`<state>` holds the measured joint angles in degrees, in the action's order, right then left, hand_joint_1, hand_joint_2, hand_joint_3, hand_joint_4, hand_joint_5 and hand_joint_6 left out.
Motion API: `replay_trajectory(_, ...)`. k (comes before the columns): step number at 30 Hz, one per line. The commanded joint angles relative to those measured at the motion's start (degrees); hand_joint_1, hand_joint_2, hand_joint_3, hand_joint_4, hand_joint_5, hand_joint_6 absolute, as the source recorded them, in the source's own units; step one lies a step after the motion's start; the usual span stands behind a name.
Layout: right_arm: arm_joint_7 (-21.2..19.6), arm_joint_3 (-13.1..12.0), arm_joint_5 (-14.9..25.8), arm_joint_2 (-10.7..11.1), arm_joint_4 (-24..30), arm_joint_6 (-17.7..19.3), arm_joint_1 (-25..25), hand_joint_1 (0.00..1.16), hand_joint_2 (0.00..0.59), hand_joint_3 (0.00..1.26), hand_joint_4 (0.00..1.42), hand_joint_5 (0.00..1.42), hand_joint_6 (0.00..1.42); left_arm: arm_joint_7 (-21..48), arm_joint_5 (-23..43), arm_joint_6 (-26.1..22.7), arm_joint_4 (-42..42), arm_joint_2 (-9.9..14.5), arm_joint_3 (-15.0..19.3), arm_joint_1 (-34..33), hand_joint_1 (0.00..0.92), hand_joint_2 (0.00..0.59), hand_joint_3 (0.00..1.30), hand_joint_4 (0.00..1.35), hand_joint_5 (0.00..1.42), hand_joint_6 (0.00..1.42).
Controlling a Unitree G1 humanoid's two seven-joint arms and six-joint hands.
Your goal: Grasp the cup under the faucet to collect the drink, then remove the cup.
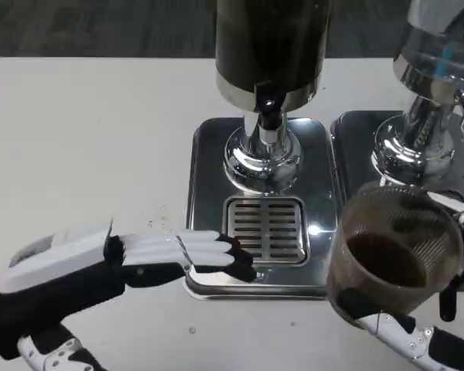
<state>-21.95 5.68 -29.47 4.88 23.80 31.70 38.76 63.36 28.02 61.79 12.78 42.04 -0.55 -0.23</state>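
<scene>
A clear ribbed cup [394, 251] with dark drink in its bottom hangs at the lower right, above the table and to the right of the drip grille. My right hand [417, 328] grips it from below and behind, fingers wrapped around its wall. The dark drink dispenser [272, 46] stands at the back centre, its faucet [268, 112] above the slotted grille [264, 229] of a shiny steel tray [209, 185]. My left hand [170, 257] hovers over the tray's front left edge, fingers stretched toward the grille and holding nothing.
A second dispenser [437, 54] stands at the back right on its own steel tray [356, 143], close behind the cup. Bare white table [85, 147] stretches to the left. A few dark specks lie near the tray's front.
</scene>
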Motion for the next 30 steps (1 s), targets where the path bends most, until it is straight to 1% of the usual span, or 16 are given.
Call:
replay_trajectory(1, 0.2, 0.0, 1.1, -0.9, 2.6, 2.7, 0.9, 0.83, 0.166, 0.65, 0.77, 1.0, 1.33, 1.2, 1.6, 0.7, -1.5, 1.1, 0.0, 1.0, 0.0, 0.077, 0.21, 0.11, 0.09, 0.14)
replay_trajectory(18, 1.3, -0.7, 1.3, -1.5, 2.5, 3.1, 0.9, 0.83, 0.166, 0.65, 0.77, 1.01, 1.33, 1.0, 0.8, 2.3, -1.0, 1.5, 0.6, 0.4, 0.0, 0.076, 0.21, 0.11, 0.09, 0.14)
replay_trajectory(26, 1.9, -1.0, 1.5, -1.8, 2.0, 3.3, 0.5, 0.83, 0.166, 0.66, 0.77, 1.01, 1.33, 0.0, -1.6, 6.1, 0.0, 1.9, 1.3, -0.5, 0.0, 0.076, 0.21, 0.11, 0.09, 0.13)
replay_trajectory(30, 2.1, -1.0, 1.6, -2.0, 1.8, 3.4, 0.2, 0.83, 0.166, 0.66, 0.77, 1.01, 1.33, -0.7, -2.5, 6.9, 0.5, 2.1, 1.5, -0.8, 0.0, 0.077, 0.21, 0.11, 0.09, 0.13)
